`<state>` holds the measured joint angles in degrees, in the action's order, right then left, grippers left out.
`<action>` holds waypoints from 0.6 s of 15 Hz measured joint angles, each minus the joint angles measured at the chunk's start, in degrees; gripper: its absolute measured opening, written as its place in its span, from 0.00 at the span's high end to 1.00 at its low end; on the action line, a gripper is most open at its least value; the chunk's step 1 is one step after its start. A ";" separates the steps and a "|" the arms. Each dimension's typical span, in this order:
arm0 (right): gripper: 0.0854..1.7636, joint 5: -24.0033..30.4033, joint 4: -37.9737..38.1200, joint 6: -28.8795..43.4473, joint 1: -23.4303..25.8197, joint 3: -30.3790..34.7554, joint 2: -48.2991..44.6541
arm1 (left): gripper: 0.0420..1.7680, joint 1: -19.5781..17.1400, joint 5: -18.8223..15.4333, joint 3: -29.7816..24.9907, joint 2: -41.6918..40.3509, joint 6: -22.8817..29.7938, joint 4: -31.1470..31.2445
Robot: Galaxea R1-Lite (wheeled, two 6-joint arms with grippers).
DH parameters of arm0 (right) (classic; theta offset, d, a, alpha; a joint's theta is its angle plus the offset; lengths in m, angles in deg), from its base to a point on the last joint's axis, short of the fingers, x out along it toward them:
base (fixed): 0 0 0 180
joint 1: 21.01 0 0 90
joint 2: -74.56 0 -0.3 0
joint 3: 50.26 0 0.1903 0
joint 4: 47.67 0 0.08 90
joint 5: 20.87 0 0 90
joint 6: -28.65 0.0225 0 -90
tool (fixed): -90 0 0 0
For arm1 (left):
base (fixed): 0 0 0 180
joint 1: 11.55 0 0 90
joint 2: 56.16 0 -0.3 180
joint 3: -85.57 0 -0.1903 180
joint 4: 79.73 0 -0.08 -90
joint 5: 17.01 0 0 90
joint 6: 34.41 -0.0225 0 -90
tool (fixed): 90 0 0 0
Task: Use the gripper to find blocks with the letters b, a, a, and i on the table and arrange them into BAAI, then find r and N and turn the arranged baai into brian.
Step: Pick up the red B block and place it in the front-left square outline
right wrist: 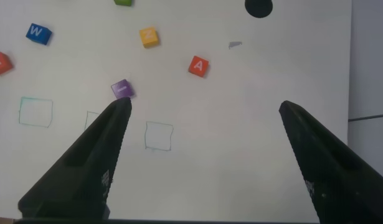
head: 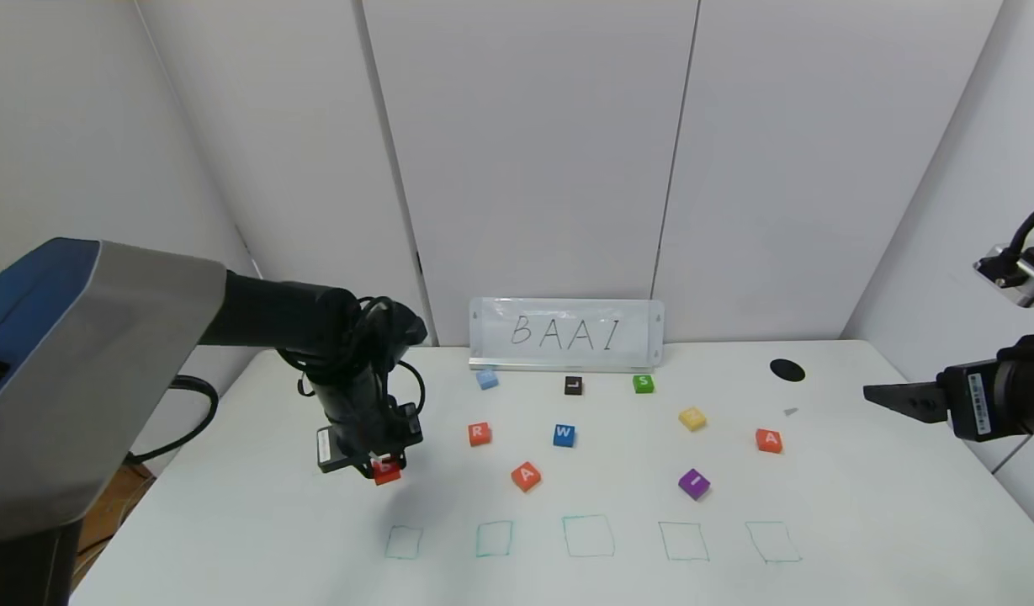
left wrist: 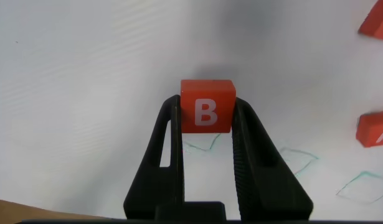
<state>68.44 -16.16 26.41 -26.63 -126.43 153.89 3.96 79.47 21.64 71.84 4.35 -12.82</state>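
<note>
The orange-red B block (head: pixel 387 471) is held between the closed fingers of the left gripper (head: pixel 382 465), clear of the table (head: pixel 861 522), as shown by the shadow beneath it in the left wrist view; there the white letter B (left wrist: pixel 206 113) is seen upright between the two black fingers (left wrist: pixel 169 143). The whiteboard sign (head: pixel 566 334) lettered BAAI, propped at the table's far edge, is taken as landmark. The held block is placed well toward the robot and to the left of the sign, a little behind the leftmost green square outline (head: pixel 404 542) of a row of five drawn along the near part of the table. The R block (head: pixel 479 433) is noted in front of the sign's left end, with one orange-red A block (head: pixel 526 475) nearer the robot than it. The second A block (head: pixel 768 440) lies beyond the sign's right end, and the purple I block (head: pixel 694 483) lies in front of the sign's right end, close to the outline row. A blue W block (head: pixel 564 435), a black L block (head: pixel 573 385), a green S block (head: pixel 644 383), a light blue block (head: pixel 486 379) and a yellow block (head: pixel 692 418) are scattered before the sign. The right gripper (head: pixel 882 394) is seen raised far to the right of the sign, its fingers (right wrist: pixel 91 168) spread wide and empty.
</note>
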 joint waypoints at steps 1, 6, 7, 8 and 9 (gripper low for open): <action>0.03 -0.11 0.00 -0.02 -0.16 0.11 -0.06 | 0.73 0.80 -0.20 -2.65 -1.49 -2.24 -2.28; 0.03 -0.18 -0.05 0.00 -0.38 0.24 -0.35 | 0.73 4.11 -0.28 -11.39 -5.60 -10.37 -11.17; 0.03 -0.21 -0.07 0.00 -0.39 0.24 -0.35 | 0.73 4.33 -0.28 -13.12 -5.86 -12.59 -12.79; 0.03 -0.21 -0.07 -0.02 -0.41 0.26 -0.38 | 0.73 4.45 -0.26 -14.88 -6.10 -14.53 -14.62; 0.03 -0.22 -0.07 -0.02 -0.41 0.26 -0.38 | 0.73 4.50 -0.30 -16.85 -6.41 -15.88 -16.40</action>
<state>68.22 -16.24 26.38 -27.05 -126.18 153.51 8.45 79.17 4.79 65.43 -11.54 -29.21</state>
